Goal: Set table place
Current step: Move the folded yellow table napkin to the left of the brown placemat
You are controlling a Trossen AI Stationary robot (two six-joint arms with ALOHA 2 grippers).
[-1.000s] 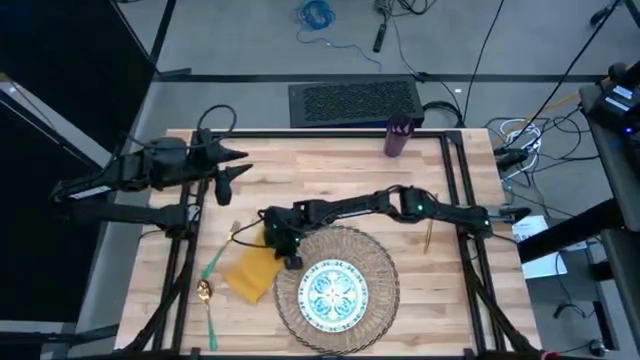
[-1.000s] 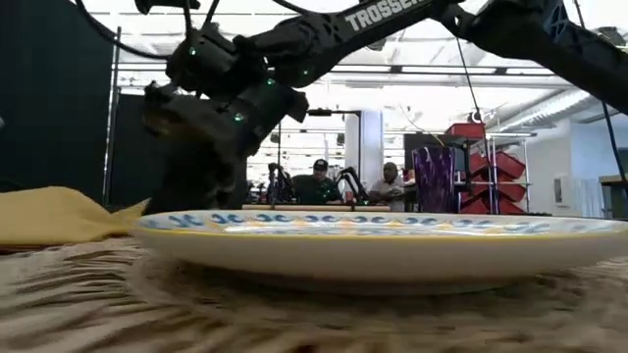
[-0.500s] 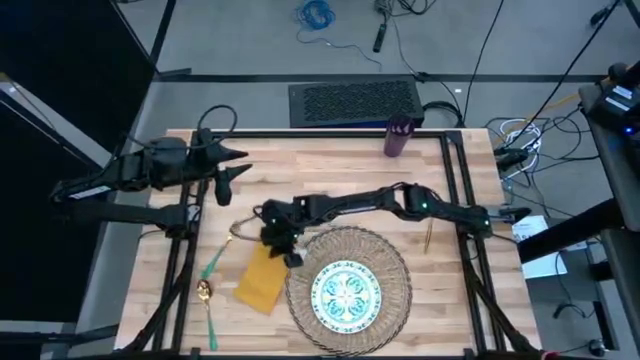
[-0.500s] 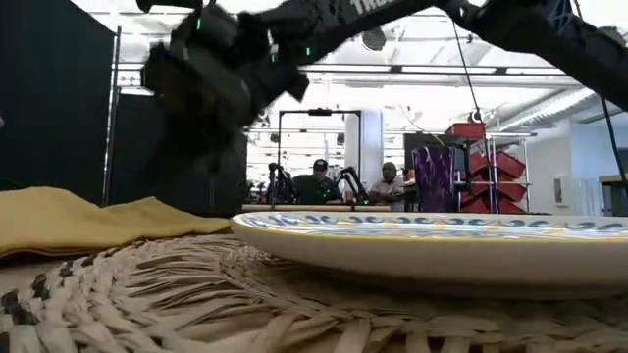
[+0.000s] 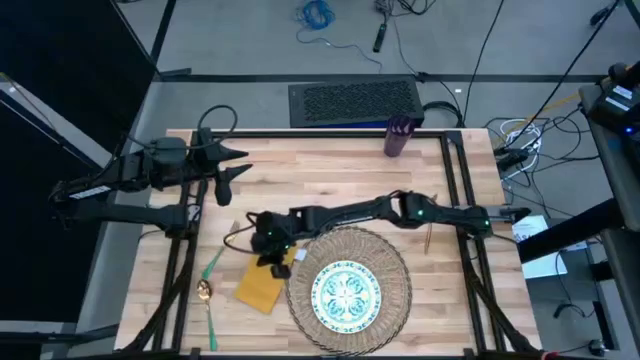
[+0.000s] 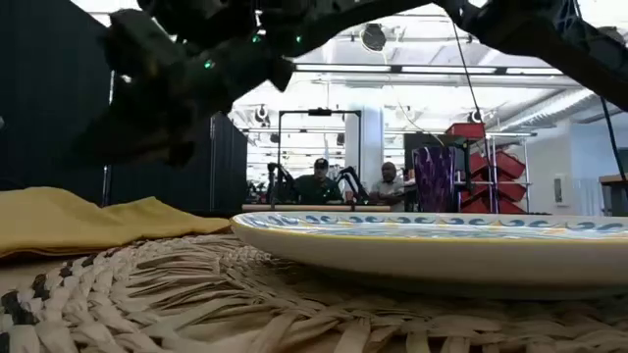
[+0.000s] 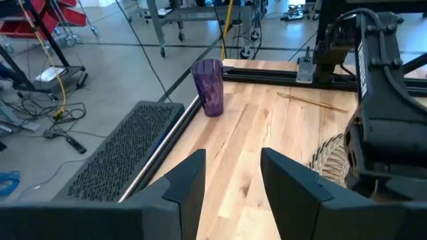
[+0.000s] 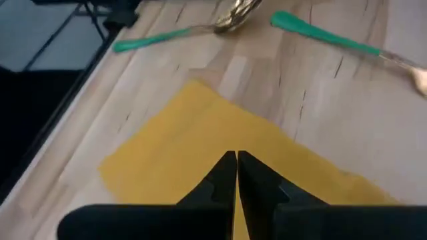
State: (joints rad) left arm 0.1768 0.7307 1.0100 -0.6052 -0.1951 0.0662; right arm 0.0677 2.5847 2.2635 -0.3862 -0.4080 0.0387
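high view first: your left gripper [image 5: 236,172] waits spread at the table's [image 5: 330,180] far left. mustard-yellow cloth napkin [image 5: 262,284] lies beside the round woven wicker placemat [image 5: 395,262]; right gripper [image 5: 274,259], fingers pressed together, hovers over it. next, likely straighten it.

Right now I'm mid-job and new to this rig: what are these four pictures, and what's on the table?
Two robot arms work at a wooden table. One camera looks straight down, one sits at table height, and one rides each wrist. The right gripper, fingers shut with nothing visibly gripped, is over the yellow napkin. The left gripper waits open at the far left. A patterned plate sits on a woven placemat. Green-handled fork and spoon lie left, a knife right, a purple cup at the back.
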